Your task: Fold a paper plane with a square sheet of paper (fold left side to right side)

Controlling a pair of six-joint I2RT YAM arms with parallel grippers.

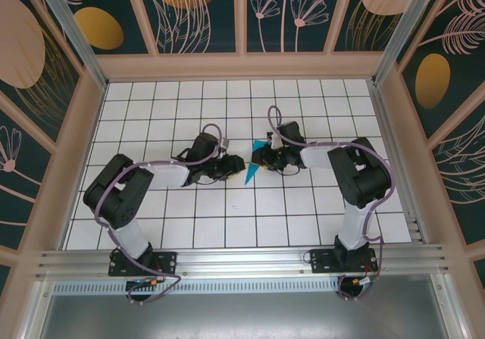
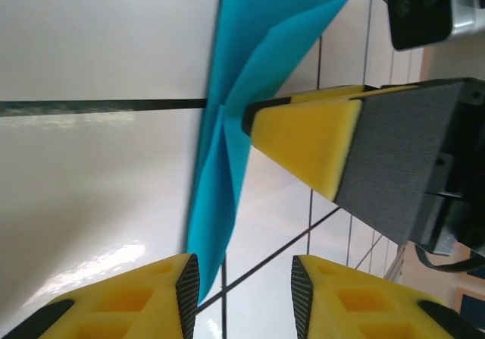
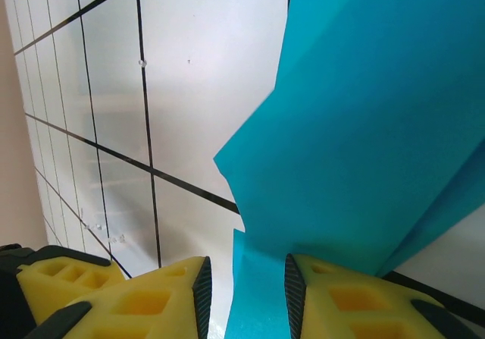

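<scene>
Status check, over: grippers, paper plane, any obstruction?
Left gripper open, beside paper plane tip. Right gripper straddling it, grip unclear. Grippers crowd each other.

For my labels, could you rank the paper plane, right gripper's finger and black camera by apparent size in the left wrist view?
Largest: paper plane
Then: right gripper's finger
Smallest: black camera, cropped, nearly matching the finger.

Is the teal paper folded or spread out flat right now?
Folded: the paper shows creased, overlapping layers narrowing to a point, not a flat square.
</scene>
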